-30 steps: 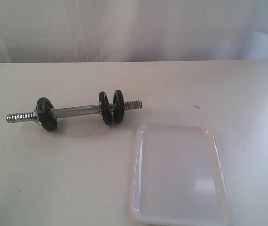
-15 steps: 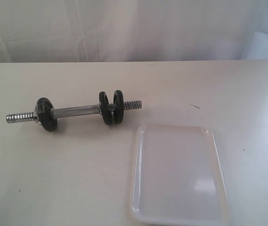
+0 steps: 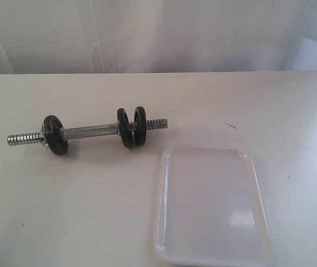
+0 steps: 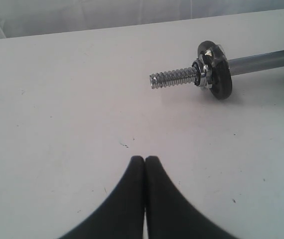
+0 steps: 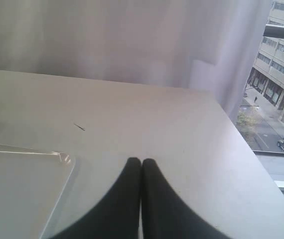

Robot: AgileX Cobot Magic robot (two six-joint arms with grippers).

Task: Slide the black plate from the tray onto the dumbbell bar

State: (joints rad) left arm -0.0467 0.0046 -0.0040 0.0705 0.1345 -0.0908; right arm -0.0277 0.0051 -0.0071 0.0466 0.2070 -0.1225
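Dumbbell bar (image 3: 89, 131): 3 discs on, black plate (image 3: 140, 125) outermost, tray (image 3: 203, 150) bare; left pincer (image 4: 145, 160), right pincer (image 5: 141, 162) closed, empty; judged complete, keep both clear of bar.

The right gripper (image 5: 141, 162) is seen with its two black fingers pressed together, and nothing is held between them. A corner of the tray (image 5: 17, 189) is seen just beside it on the white table (image 5: 182, 124). A small dark mark (image 5: 79, 127) is seen past the tray. A pale curtain (image 5: 107, 35) is hung behind, and buildings (image 5: 281, 35) are seen outside.
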